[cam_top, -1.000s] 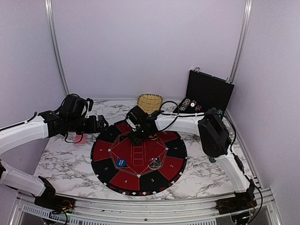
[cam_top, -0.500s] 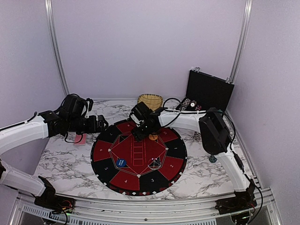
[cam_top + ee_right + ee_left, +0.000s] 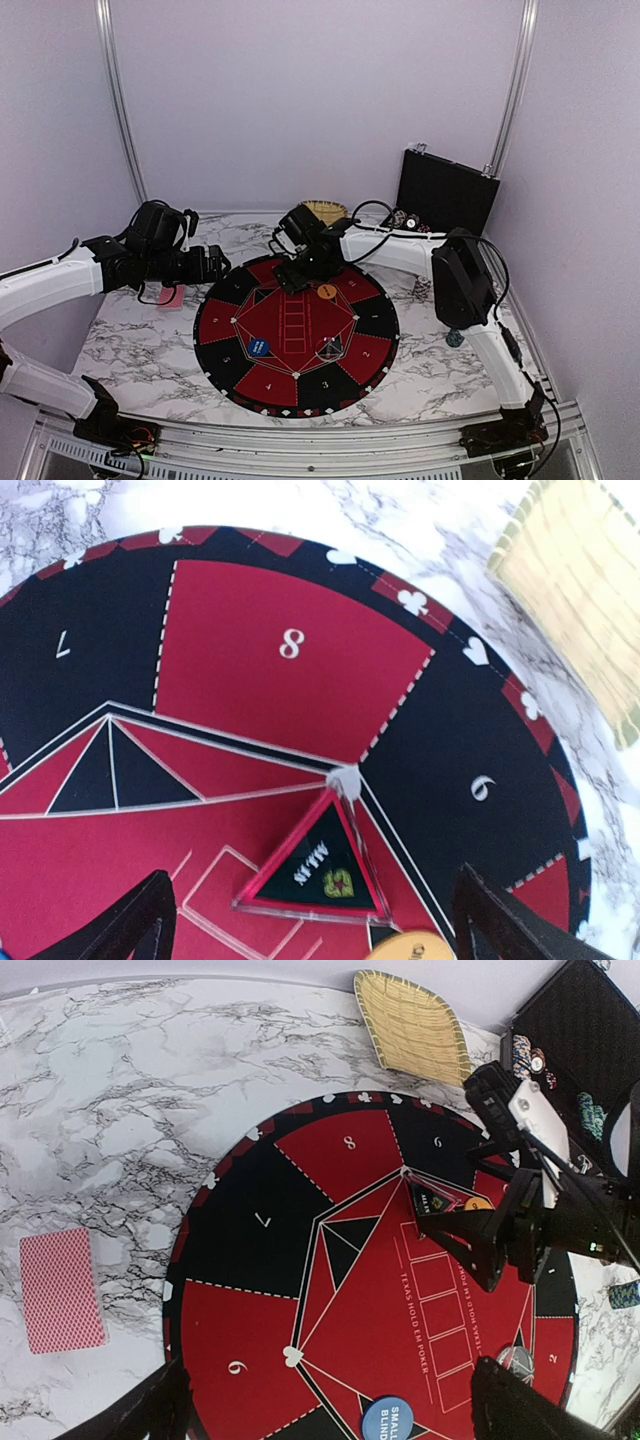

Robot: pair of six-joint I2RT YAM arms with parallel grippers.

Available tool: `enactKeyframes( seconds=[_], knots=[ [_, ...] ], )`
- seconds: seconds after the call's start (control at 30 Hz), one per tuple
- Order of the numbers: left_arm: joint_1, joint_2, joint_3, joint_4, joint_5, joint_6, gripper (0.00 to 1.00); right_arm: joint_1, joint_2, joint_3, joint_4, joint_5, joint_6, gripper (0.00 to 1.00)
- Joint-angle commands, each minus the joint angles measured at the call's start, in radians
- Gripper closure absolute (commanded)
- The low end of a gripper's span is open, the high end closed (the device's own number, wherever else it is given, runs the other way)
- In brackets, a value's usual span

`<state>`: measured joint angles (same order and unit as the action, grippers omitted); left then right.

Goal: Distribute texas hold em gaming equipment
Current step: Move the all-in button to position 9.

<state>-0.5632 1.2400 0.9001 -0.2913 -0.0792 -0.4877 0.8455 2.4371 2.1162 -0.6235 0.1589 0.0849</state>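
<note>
Far left first: the left gripper [image 3: 215, 266] hangs over the mat, toward its left edge. Its fingers are spread wide with nothing between them. The red-backed card [image 3: 62, 1290] (could be a thin stack, can't tell) lies flat on the marble just beside that edge, under the left arm and a little to the near-left of the fingertips. In the left wrist view its long axis runs up the picture while the fingers sit left and right. So my read is the jaws would close across its short side, once the gripper slides left and drops.

On the mat, the blue disc [image 3: 388, 1420] sits in the near half, well apart from both grippers.

The right gripper [image 3: 293, 277] is over the far-middle of the mat with its jaws apart and nothing in them. The orange disc [image 3: 326, 292] lies flat on the red felt just to its right, clear of the fingers. It looks placed, not held.

Further right, the chips [image 3: 405, 222] sit in the open black case [image 3: 445, 190] at the far right corner. A stack of teal chips stands on the marble beside the right arm.

So the relation that matters, I think: the card is the left arm's job, since it's close and nearly underneath. Anything from the case lies far-right of the right gripper, so that's the right arm's reach. A flat card on marble could be fiddly to pinch.
</note>
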Motion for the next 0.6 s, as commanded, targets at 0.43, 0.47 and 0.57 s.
enactKeyframes(
  seconds=[0.43, 0.47, 0.57],
  knots=[
    [0.006, -0.014, 0.017, 0.002, 0.033, 0.009, 0.01, -0.017, -0.586, -0.577, 0.054, 0.064, 0.203, 0.13],
    [0.006, -0.01, 0.019, 0.004, 0.036, 0.008, 0.01, -0.017, -0.63, -0.626, 0.047, 0.075, 0.218, 0.13],
    [0.006, 0.0, 0.028, 0.009, 0.05, 0.009, 0.01, -0.022, -0.727, -0.739, 0.023, 0.103, 0.27, 0.13]
  ],
)
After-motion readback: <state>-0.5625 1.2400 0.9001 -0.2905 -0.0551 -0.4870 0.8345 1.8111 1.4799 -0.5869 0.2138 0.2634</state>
